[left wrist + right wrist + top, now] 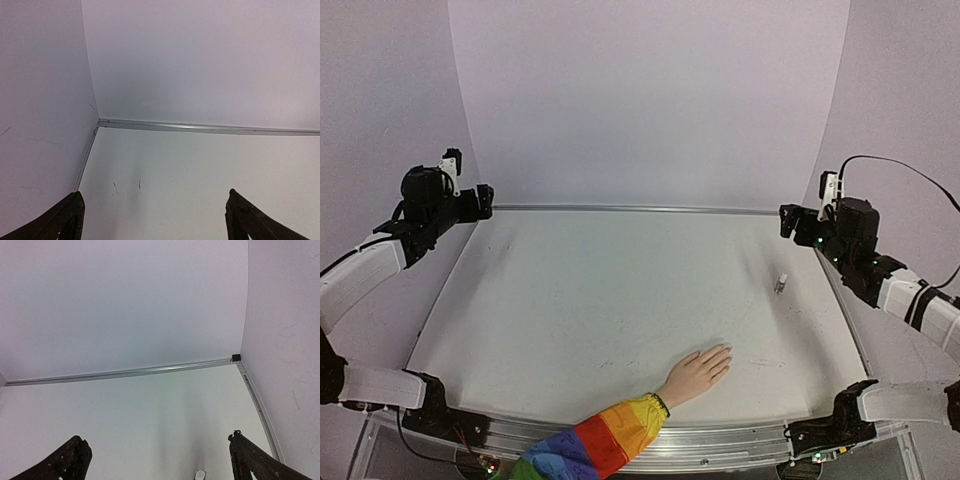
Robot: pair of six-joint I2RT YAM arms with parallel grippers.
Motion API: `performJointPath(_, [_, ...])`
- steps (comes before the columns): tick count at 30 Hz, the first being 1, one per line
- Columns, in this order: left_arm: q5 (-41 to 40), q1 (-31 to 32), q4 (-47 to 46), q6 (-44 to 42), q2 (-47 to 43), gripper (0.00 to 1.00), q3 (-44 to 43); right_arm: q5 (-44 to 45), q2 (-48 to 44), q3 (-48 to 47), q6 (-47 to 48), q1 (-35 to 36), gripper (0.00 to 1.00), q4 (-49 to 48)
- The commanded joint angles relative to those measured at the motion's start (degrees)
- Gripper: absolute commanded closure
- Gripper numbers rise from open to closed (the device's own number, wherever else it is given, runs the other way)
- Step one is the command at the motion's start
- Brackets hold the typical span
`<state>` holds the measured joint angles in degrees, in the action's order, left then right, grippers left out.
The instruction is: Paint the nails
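Observation:
A small flesh-coloured hand [697, 373] with a rainbow-striped sleeve [595, 447] lies palm down at the table's near edge, fingers pointing right and away. Its pale nails [725, 350] are too small to make out. A small whitish polish bottle [781, 284] stands upright at the right; its top shows at the bottom of the right wrist view [200, 475]. My left gripper [480, 200] is open and empty, raised at the far left. My right gripper [788, 222] is open and empty, raised at the far right, behind the bottle.
White walls enclose the table on three sides, with a metal rail [630, 209] along the back. The arm bases [430, 405] sit at the near corners. Faint scuff marks [115, 187] dot the white tabletop.

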<state>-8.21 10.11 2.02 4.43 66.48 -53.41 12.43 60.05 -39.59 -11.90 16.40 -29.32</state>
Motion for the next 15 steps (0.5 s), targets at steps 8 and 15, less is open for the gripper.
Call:
performJointPath(8, [-2.9, 0.24, -3.58, -3.7, -6.28, 0.0, 3.34, -3.27, -1.35, -2.87, 2.67, -0.14, 0.02, 2.6])
performJointPath(15, [-2.61, 0.24, -3.69, -4.22, -7.12, 0.01, 3.55, -1.53, 0.62, -3.25, 3.37, -2.18, 0.02, 3.39])
